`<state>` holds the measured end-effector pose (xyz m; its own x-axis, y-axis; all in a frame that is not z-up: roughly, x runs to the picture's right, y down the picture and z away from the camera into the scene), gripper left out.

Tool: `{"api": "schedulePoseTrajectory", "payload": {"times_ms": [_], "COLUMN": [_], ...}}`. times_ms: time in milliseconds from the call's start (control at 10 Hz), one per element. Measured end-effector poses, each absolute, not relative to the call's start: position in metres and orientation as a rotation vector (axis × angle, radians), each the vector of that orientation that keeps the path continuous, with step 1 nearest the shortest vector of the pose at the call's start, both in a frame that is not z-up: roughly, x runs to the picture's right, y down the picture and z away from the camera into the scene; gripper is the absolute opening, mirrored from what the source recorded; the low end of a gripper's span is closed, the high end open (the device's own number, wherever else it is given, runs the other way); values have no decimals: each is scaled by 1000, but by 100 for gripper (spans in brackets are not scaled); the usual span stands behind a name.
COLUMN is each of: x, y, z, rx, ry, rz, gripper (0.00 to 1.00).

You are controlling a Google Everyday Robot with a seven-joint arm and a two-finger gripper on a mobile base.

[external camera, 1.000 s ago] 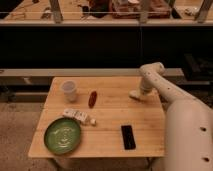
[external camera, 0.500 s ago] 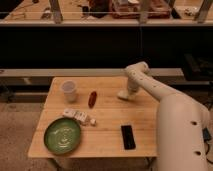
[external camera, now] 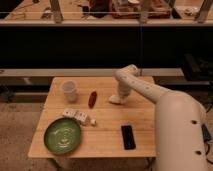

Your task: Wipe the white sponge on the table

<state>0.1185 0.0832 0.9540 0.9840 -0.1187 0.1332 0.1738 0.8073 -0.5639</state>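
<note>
The light wooden table point(external camera: 107, 127) fills the lower middle of the camera view. My white arm reaches in from the right, and my gripper point(external camera: 116, 98) points down onto the tabletop just right of centre, near the far edge. A small off-white block, the white sponge point(external camera: 114, 100), lies on the wood directly under the gripper tip, in contact with it and mostly covered by it.
A white cup point(external camera: 69, 91) stands at the far left. A small red-brown object point(external camera: 92, 98) lies left of the gripper. A cluster of white packets point(external camera: 79, 116) lies by a green plate point(external camera: 62, 135) at the front left. A black phone point(external camera: 128, 136) lies front right. A dark bench point(external camera: 60, 72) runs behind.
My gripper has slid left across the tabletop, from near the right far corner toward the centre, with the white sponge under it.
</note>
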Motion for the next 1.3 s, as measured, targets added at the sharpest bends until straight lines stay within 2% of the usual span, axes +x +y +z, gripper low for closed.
{"api": "schedulePoseTrajectory", "payload": {"times_ms": [600, 1300], "x": [130, 255], "y": [140, 133], "z": [870, 873], "rx": [-585, -577], "ry": [-184, -50], "rz": [-222, -37], "gripper": [3, 3]}}
